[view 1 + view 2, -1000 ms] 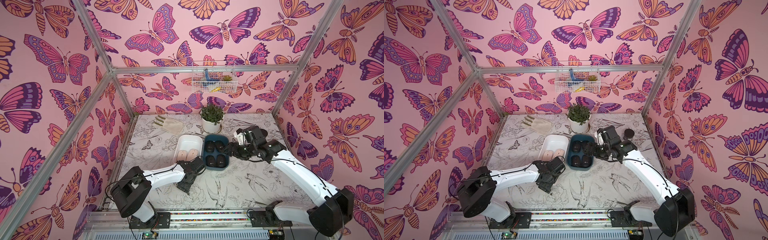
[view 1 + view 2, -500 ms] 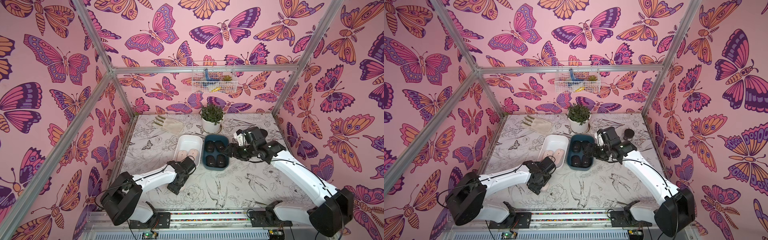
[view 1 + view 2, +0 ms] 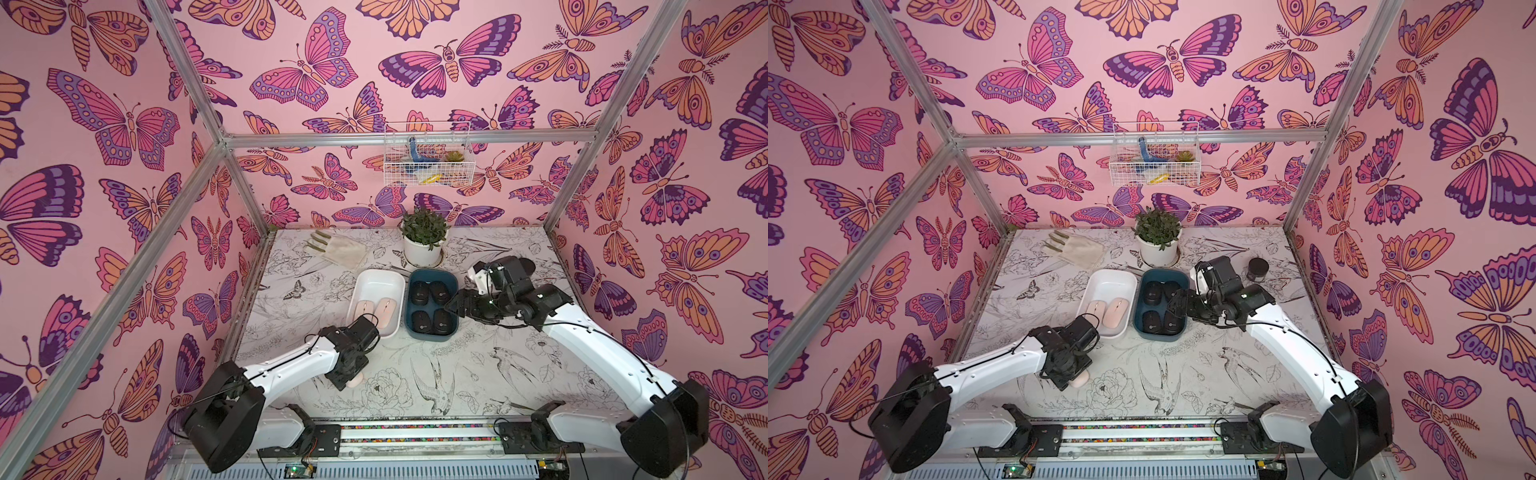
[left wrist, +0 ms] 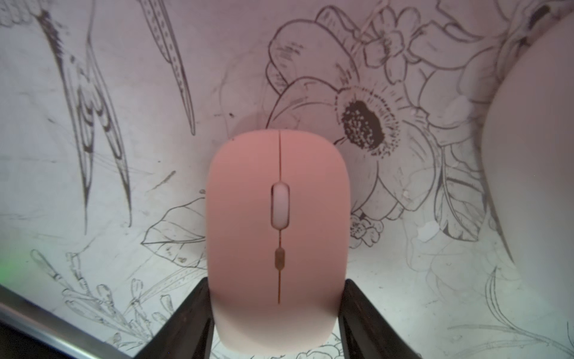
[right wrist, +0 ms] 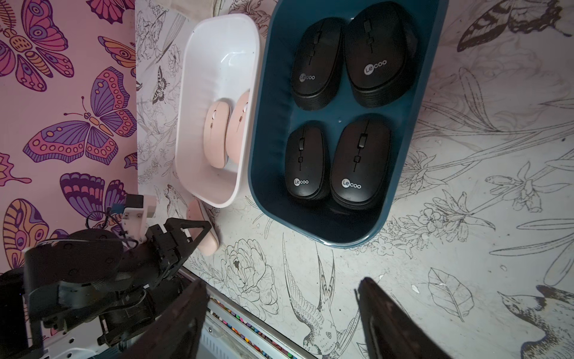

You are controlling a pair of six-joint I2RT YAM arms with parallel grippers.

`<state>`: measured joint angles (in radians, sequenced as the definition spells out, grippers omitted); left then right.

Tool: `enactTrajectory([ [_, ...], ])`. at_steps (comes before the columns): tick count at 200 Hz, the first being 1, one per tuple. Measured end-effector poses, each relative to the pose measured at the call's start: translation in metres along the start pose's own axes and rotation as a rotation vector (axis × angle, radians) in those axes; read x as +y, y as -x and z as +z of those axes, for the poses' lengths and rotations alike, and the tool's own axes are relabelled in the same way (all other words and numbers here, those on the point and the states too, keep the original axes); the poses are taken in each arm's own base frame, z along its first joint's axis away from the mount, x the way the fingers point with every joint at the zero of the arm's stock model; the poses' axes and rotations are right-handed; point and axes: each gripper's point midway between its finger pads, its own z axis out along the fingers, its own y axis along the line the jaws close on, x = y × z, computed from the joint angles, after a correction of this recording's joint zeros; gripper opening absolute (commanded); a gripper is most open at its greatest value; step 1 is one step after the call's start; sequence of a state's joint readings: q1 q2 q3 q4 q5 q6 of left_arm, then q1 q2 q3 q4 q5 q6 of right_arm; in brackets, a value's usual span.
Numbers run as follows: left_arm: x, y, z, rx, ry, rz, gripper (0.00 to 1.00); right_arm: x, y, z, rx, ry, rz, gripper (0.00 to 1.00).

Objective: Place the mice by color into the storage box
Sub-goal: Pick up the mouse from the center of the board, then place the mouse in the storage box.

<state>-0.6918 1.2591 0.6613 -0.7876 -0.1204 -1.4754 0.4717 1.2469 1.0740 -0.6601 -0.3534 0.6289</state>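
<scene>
A: The left gripper (image 4: 275, 281)?
B: Its black fingers (image 4: 192, 310) flank a flat pale-pink plastic mouse (image 4: 248, 217) lying just off the white oblong plastic storage box (image 3: 362, 282) – whether they pinch it, I cannot tell.
A: The right gripper (image 5: 281, 281)?
B: Spread, empty – beyond the dark-blue box (image 3: 432, 272) beside the white one, which holds four rounded black mice (image 5: 360, 161).

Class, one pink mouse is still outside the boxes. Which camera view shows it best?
The left wrist view: the pink mouse fills the frame, slit and wheel clear, between the left gripper fingers. In both top views only a pink sliver shows under that gripper. The right wrist view shows it partly hidden.
</scene>
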Motion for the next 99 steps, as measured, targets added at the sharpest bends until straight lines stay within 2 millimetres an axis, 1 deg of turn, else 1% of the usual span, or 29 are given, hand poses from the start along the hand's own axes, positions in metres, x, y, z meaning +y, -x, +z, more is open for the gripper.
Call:
enactTrajectory([
  [27,0.002,0.003,-0.025,-0.009,-0.04,0.075,0.55,0.001,0.0,-0.003,-0.007,0.005,-0.003,0.8],
  [48,-0.007,0.012,-0.057,-0.028,-0.079,0.152,0.55,0.002,-0.001,-0.006,-0.015,0.011,-0.008,0.81],
  [64,-0.025,0.023,-0.086,-0.056,-0.133,0.222,0.55,0.001,-0.004,-0.008,-0.016,0.013,-0.009,0.82],
  [76,-0.041,0.035,-0.108,-0.082,-0.168,0.286,0.56,0.0,-0.007,-0.008,-0.011,0.015,-0.008,0.83],
  [89,-0.06,0.049,-0.126,-0.111,-0.188,0.361,0.57,-0.002,-0.01,-0.006,-0.003,0.013,-0.007,0.83],
  [99,-0.077,0.059,-0.134,-0.126,-0.193,0.427,0.57,-0.004,-0.012,-0.004,0.003,0.009,-0.008,0.84],
])
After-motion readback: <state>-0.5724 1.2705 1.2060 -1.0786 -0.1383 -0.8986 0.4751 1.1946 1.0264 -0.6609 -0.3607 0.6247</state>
